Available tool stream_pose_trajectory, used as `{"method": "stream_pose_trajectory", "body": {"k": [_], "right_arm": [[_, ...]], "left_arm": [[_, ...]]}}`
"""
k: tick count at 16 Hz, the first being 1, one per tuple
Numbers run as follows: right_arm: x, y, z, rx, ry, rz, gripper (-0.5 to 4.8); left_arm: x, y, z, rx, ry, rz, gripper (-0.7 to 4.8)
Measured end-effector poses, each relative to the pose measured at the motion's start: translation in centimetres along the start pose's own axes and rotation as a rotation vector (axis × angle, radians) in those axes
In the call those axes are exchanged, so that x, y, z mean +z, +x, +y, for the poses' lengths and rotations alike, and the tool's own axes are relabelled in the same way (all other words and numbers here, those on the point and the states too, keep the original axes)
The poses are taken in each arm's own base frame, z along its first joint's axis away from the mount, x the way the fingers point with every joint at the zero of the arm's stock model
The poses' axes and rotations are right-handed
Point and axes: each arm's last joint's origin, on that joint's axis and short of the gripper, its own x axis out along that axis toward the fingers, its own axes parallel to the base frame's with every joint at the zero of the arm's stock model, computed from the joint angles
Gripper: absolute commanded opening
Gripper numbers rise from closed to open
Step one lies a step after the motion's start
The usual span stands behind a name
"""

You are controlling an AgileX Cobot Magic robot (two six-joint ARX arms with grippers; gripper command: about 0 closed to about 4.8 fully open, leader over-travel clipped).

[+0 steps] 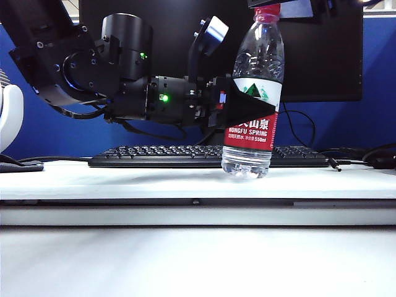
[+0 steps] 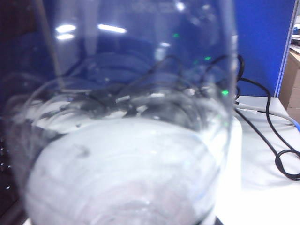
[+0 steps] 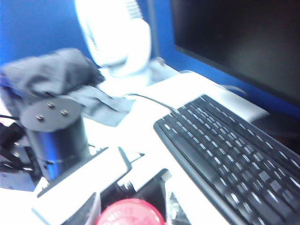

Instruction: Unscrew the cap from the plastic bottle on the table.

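Far left of the exterior view: part of a white fan (image 1: 7, 117) above the table (image 1: 154, 179), a flat white desk surface with a long front edge. Next rightward, the bulky black left arm (image 1: 80, 59), reaching level across toward the middle, a green light glowing on its wrist. Behind and below it, a black keyboard (image 1: 173, 156) lying along the back of the table in front of a dark monitor (image 1: 322, 55). At the arm's tip, the left gripper (image 1: 247, 108), black fingers clamped on either side of the plastic bottle (image 1: 255, 93) at label height, holding it firmly. Bottle upright, base resting on the table just in front of the keyboard, clear ribbed body, white-and-red label with a green mountain logo, water visible at the bottom. In the left wrist view, nothing but that clear ribbed body (image 2: 126, 154) filling the picture at close range, black cables (image 2: 276, 150) trailing over the white surface beyond it. On top of the bottle, the cap (image 1: 267, 12), small, red, seated on the neck at the upper edge of the exterior view. Right gripper only partly in view by the cap, so cannot say whether wide or narrow; right wrist view blurred, looking down on the red cap (image 3: 130, 213) at its lower edge, with the keyboard (image 3: 234, 164) off to one side.
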Motion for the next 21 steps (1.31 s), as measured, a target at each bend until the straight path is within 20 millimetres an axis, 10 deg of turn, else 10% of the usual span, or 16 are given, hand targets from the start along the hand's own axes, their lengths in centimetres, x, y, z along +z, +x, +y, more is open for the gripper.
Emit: {"method": "stream_pose_trajectory", "body": {"k": [5,8,14,18,21], "right_arm": [[-0.5,1.4,-0.9,0.176,-0.043,-0.033,1.35],[-0.2,1.4,-1.0,0.176,-0.029,-0.035,2.96],[1.2,0.6,-0.4,-0.012,0.042,-0.083,3.52],[3.3,0.2,3.5,-0.129,0.026,-0.134,3.51],[3.4,2.0,7.8,-0.528,0.044,-0.152,3.50]], "left_arm": [[-0.3,0.0,-0.1,-0.010,-0.016,0.013,3.27],[-0.3,0.0,-0.1,-0.012,-0.016,0.013,3.27],[-0.3,-0.1,0.0,0.001,-0.020,0.019,3.27],[-0.4,-0.1,0.0,0.002,-0.020,0.020,3.27],[-0.4,-0.1,0.0,0.005,-0.021,0.021,3.27]]}}
